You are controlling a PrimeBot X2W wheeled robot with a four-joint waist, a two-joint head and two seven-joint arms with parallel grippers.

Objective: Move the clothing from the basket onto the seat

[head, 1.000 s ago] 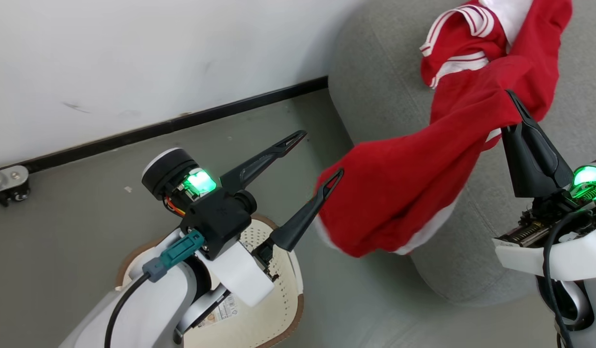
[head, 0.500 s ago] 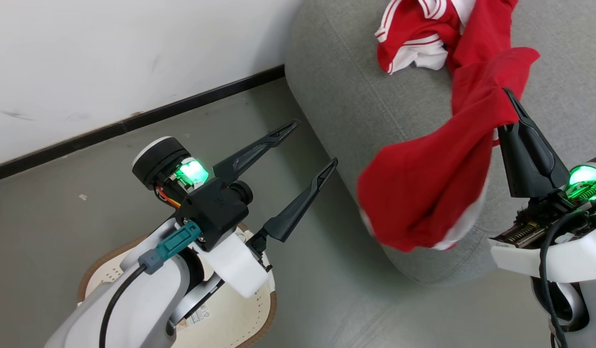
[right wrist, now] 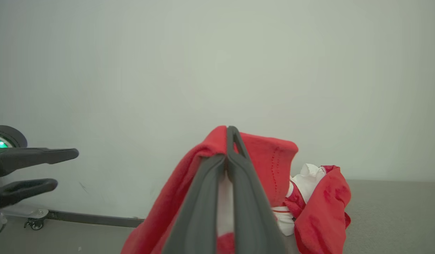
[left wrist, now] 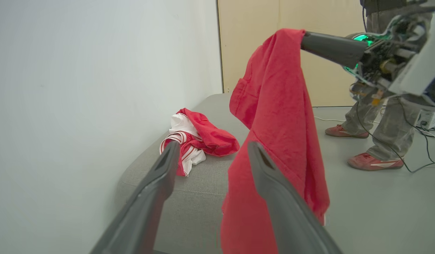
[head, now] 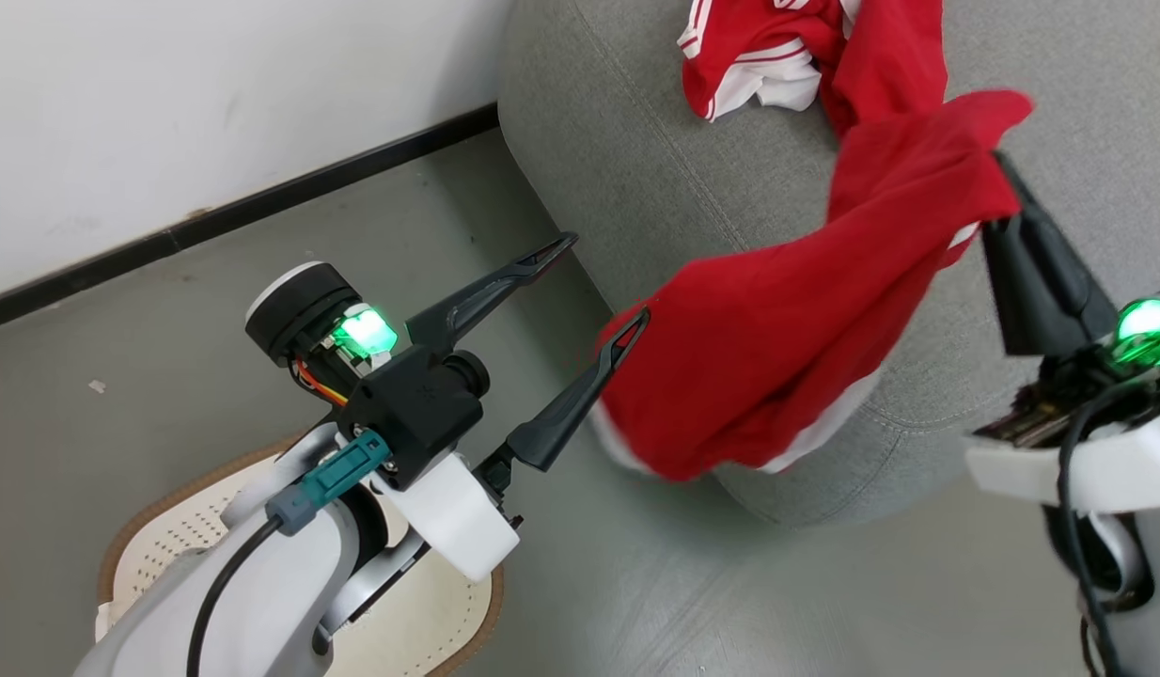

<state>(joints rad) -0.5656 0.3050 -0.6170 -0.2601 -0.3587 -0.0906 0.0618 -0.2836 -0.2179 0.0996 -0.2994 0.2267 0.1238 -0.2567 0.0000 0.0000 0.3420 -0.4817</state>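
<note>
Plain red garment (head: pixel 787 357) hangs from clamped right gripper (head: pixel 1003 174) above seat (head: pixel 636 160) edge; left gripper (head: pixel 607 277) gapes empty beside it.

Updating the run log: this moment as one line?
right jaws: shut on plain red garment, hanging by grey seat edge | left jaws: open, empty | striped garment: on seat | basket: floor

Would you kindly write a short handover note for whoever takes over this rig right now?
Right gripper: shut on the plain red garment, which hangs in the air by the corner of the seat.
Left gripper: open, empty, beside the hanging garment.
Striped garment: lying on the seat. Basket: on the floor under the left arm; the part in view holds no clothing.
Done: one garment placed. Left: carry the held one over the seat and release it.
</note>
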